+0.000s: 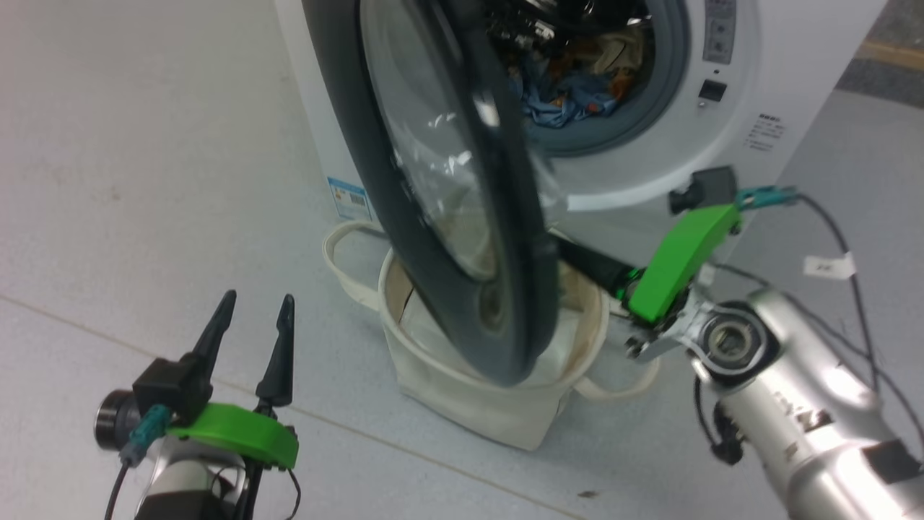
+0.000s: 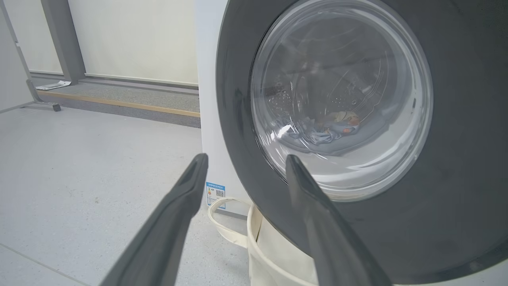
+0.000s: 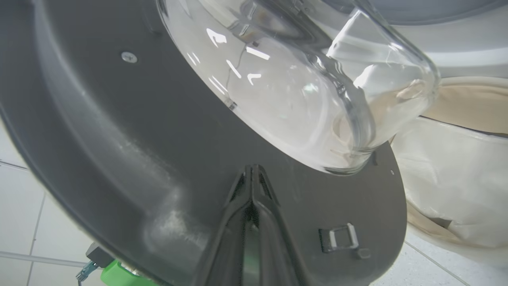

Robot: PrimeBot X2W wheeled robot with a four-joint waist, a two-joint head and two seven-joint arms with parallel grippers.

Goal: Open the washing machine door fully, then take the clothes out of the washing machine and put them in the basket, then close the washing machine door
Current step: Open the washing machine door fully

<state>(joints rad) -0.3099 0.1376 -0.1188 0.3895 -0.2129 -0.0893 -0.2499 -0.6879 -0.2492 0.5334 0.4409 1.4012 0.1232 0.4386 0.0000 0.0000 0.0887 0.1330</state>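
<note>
The washing machine (image 1: 794, 72) stands at the top with its washing machine door (image 1: 520, 217) swung partway out, at a slant to the head view. Blue and cream clothes (image 1: 570, 87) lie in the drum; they also show through the door glass (image 2: 329, 129). Under the door sits the cream basket (image 1: 476, 412), with white fabric in it. My right gripper (image 1: 567, 251) is shut, and its tips (image 3: 252, 169) press on the door's grey inner face below the glass bowl (image 3: 297, 91). At the lower left my left gripper (image 1: 253, 310) is open and holds nothing, facing the door's black front (image 2: 456, 159).
A blue label (image 2: 215, 193) marks the machine's lower corner beside the basket's looped handle (image 2: 226, 234). Cables and a white tag (image 1: 830, 266) hang by my right forearm. A raised ledge and a grey post (image 2: 63, 39) stand far left. Pale floor stretches left of the machine.
</note>
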